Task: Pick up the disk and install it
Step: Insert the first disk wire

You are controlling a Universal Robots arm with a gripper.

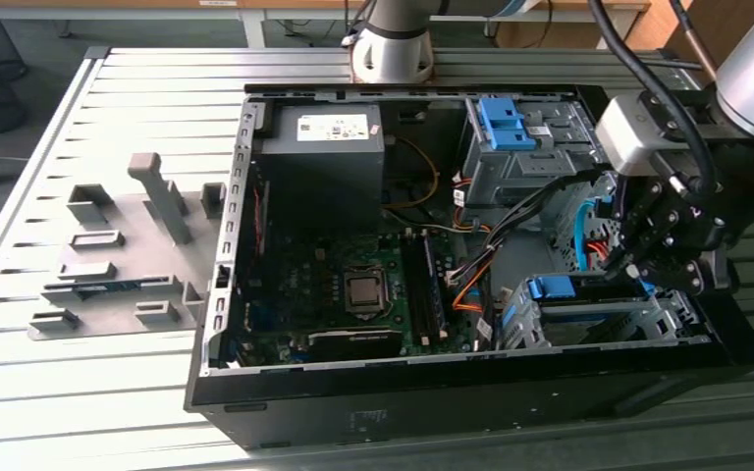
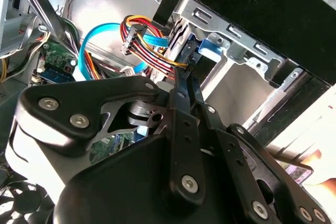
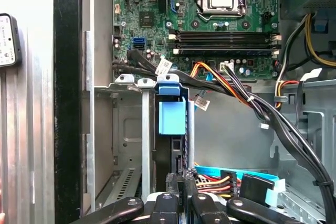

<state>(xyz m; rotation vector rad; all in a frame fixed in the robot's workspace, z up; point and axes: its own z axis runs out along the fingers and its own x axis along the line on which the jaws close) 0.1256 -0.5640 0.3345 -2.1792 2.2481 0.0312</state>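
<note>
The black linkage gripper [image 3: 181,195], fingers closed together, presses the silver disk with blue plastic handle [image 3: 172,117], seated just ahead of its fingertips in the grey metal drive cage [image 3: 123,129]; installation appears nearly complete, needing only full seating confirmed.

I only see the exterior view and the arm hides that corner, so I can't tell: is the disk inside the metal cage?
Observer: Yes. In the first wrist view the disk stands on edge inside the drive cage, with its blue handle end toward the motherboard.
Operator: Is anything close to the gripper?
Observer: In the second wrist view a bundle of red, yellow and black wires lies just beyond the gripper, next to a blue cable.
</note>
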